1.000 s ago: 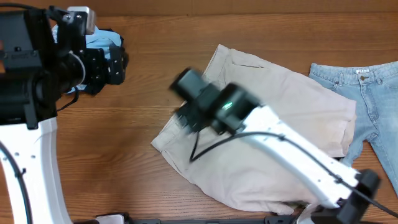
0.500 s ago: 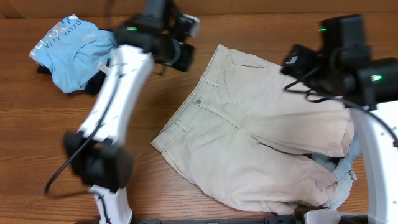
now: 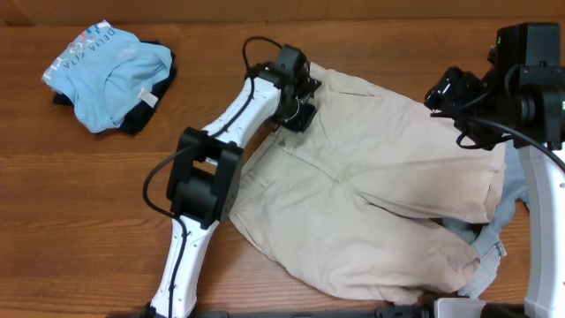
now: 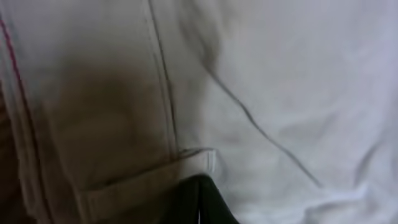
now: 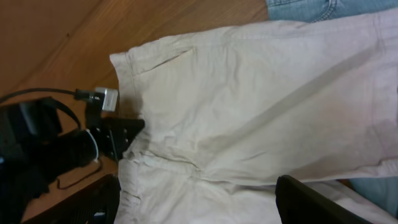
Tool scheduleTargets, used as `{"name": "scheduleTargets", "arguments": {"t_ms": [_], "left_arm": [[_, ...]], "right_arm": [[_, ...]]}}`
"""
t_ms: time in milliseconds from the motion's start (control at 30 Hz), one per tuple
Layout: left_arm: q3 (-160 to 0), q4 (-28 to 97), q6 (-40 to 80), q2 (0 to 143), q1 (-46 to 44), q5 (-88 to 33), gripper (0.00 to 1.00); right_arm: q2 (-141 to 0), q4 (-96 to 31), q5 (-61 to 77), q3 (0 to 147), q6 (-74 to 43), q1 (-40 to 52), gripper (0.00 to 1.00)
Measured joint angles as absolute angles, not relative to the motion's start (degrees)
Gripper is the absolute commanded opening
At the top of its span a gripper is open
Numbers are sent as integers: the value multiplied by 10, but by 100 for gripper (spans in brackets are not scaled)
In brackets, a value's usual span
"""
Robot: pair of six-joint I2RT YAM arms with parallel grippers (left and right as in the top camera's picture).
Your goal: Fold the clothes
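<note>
the beige cotton knee-length shorts (image 3: 380,194) lie spread across the middle and right of the brown wooden bench (image 3: 88,212), partly over light-blue denim jeans (image 3: 488,247). the left arm's fingers (image 4: 200,200) sit at the waistband, apart or together i cannot tell; the right arm's fingers (image 5: 314,200) hang wide apart above the shorts' right edge.

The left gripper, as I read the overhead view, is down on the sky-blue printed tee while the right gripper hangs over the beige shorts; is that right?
Not quite. The overhead view shows the left gripper down on the beige shorts, at their waistband; the sky-blue printed tee lies apart, untouched. The right gripper does hang over the shorts.
</note>
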State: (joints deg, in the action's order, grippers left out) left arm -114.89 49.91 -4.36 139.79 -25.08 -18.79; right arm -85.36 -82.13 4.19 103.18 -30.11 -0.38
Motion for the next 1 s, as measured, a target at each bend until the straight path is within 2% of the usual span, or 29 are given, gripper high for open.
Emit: {"name": "scheduleTargets", "arguments": {"t_ms": [267,500,667,833,1000], "left_arm": [[-1149,513,-7,1399,-234,-171,4],[-1155,563,61,1393,-186,-70,4],[-1158,608,102,1391,-69,-55,4],[-1163,648,121,1391,51,-57,4],[-1164,656,112,1392,85,-77,4]], "right_arm": [[-854,-819,28,1032,-300,-4,84],[-854,-819,23,1032,-300,-4,86],[-853,-804,19,1017,-300,-4,86],[-863,-750,22,928,-299,-4,81],[-900,-653,64,818,-268,-4,83]]}}
